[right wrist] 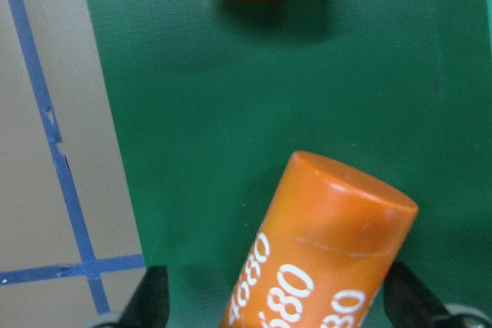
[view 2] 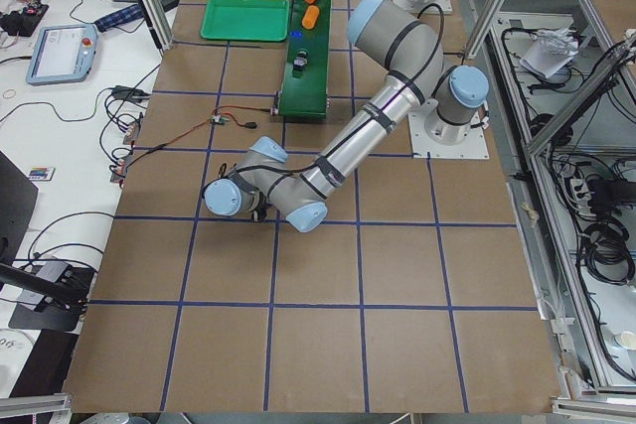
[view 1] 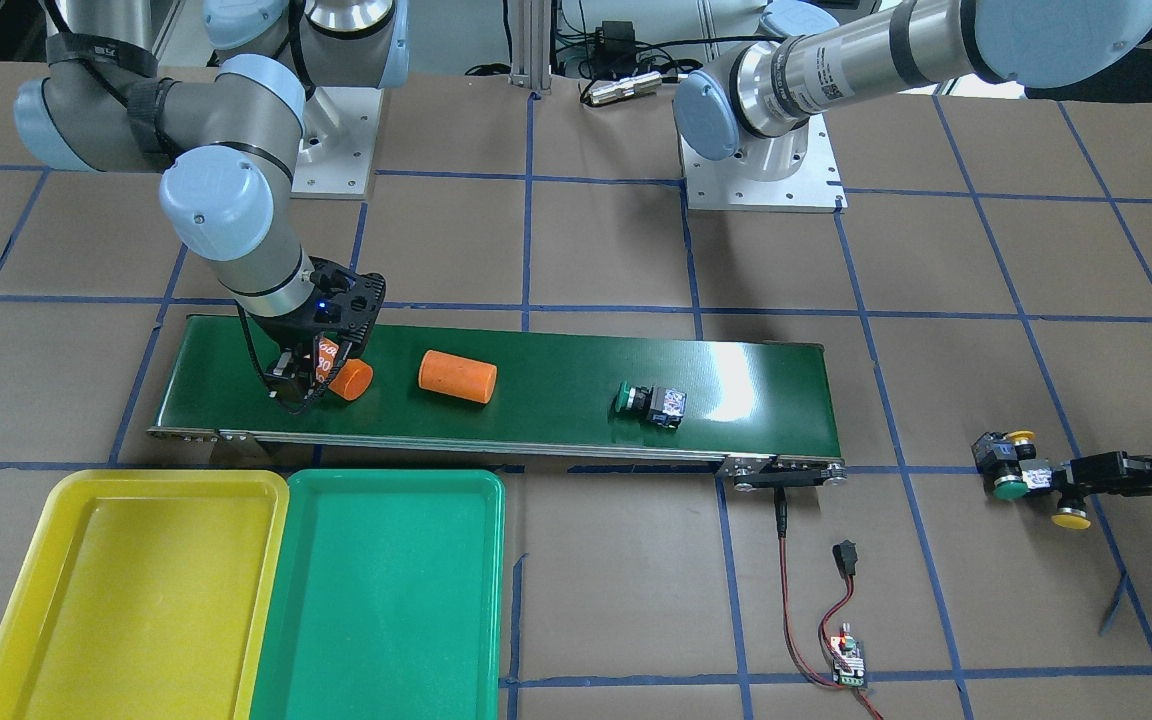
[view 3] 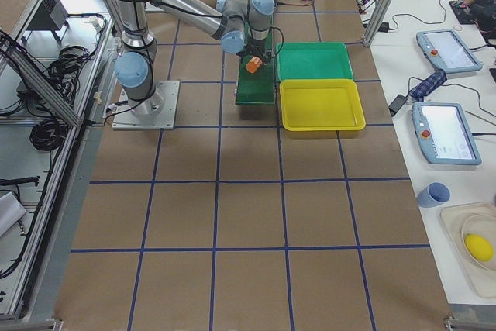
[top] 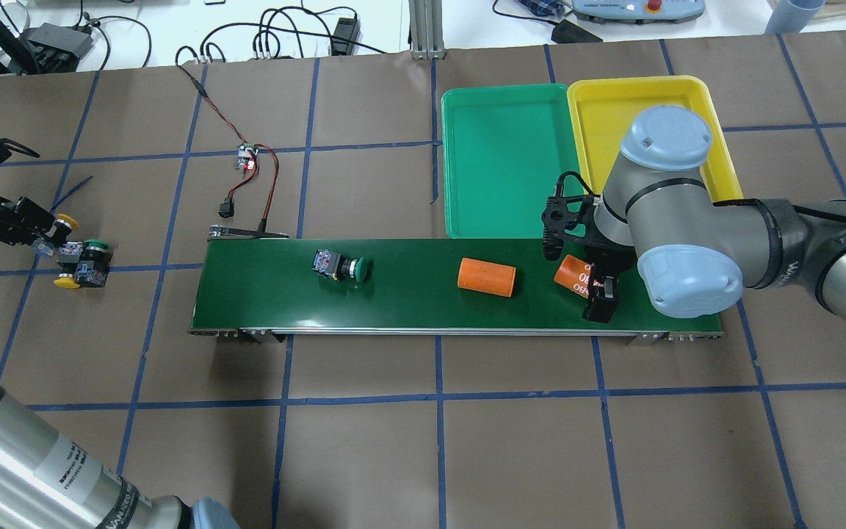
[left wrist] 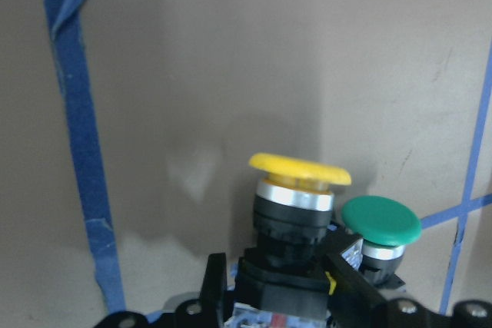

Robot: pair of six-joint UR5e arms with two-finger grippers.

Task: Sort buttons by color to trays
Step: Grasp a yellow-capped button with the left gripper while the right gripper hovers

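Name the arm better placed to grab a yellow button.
Left. The left gripper is at a yellow button off the belt; the right gripper is far away, straddling the orange cylinder on it.

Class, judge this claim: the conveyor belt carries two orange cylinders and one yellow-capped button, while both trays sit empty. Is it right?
One error: the button on the conveyor belt has a green cap, not yellow, as the exterior front-facing view shows. Two orange cylinders do lie there, and the yellow tray and green tray are empty.
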